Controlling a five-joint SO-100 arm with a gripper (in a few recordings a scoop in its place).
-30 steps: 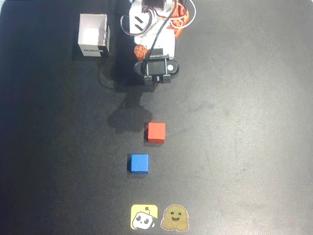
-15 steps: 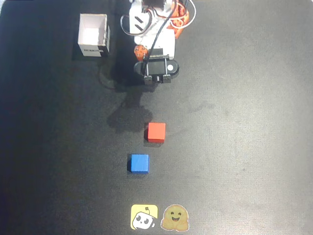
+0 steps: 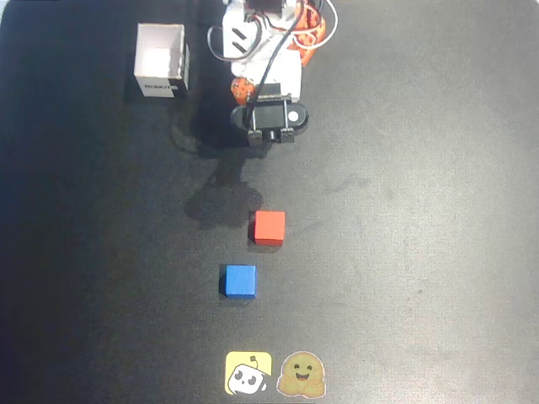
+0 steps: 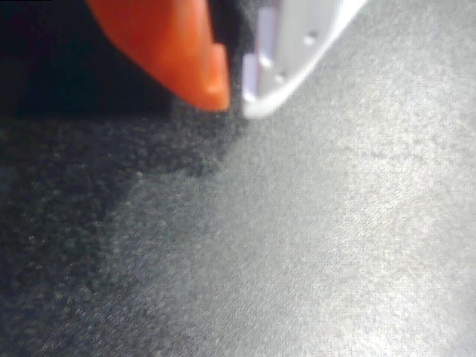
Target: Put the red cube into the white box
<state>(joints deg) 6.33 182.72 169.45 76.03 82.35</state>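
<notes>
The red cube (image 3: 269, 227) rests on the dark table near the middle of the overhead view. At the upper left stands the white box (image 3: 160, 61), its top open and a dark label on its near side. My arm is folded at the top centre, well above the cube, and its wrist camera housing (image 3: 269, 120) hides the fingers from above. In the wrist view my gripper (image 4: 234, 97) is shut: the orange finger (image 4: 178, 52) and the white finger (image 4: 297, 52) meet at their tips over bare table, nothing between them.
A blue cube (image 3: 240, 280) lies just below and left of the red one. Two stickers (image 3: 274, 373) are stuck near the table's bottom edge. The arm's shadow falls between the arm and the red cube.
</notes>
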